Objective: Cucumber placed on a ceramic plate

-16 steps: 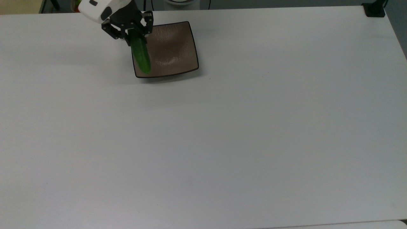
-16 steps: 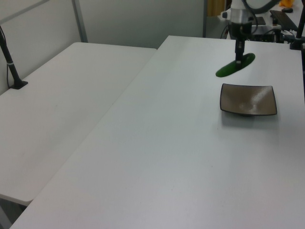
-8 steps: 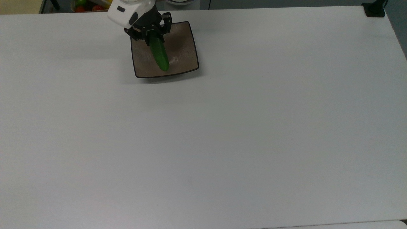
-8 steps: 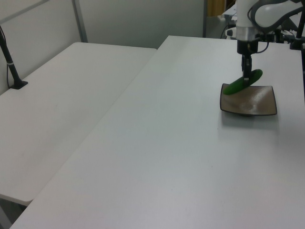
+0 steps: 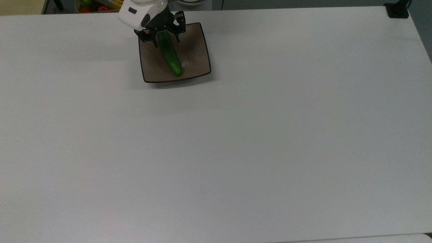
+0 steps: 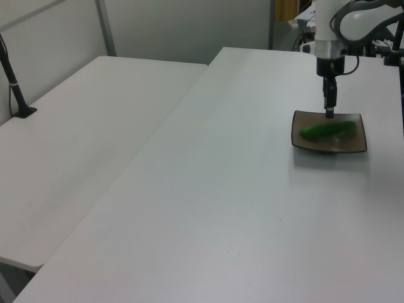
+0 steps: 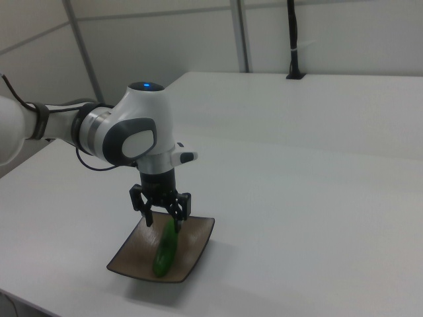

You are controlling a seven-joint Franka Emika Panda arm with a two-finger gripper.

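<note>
Now that the cucumber has dropped onto the ceramic plate, upper left of the top view, I see the jaws spread above it, so placement looks done.

A white table bears only the ceramic plate.

1. White, rounded arm shell with grey panels at the joints, seen in the right view.
2. A blue light glows on top of the joint.
3. Black end effector, two dark fingers under a white wrist.
4. Thin black cable loops beside the arm.
</note>
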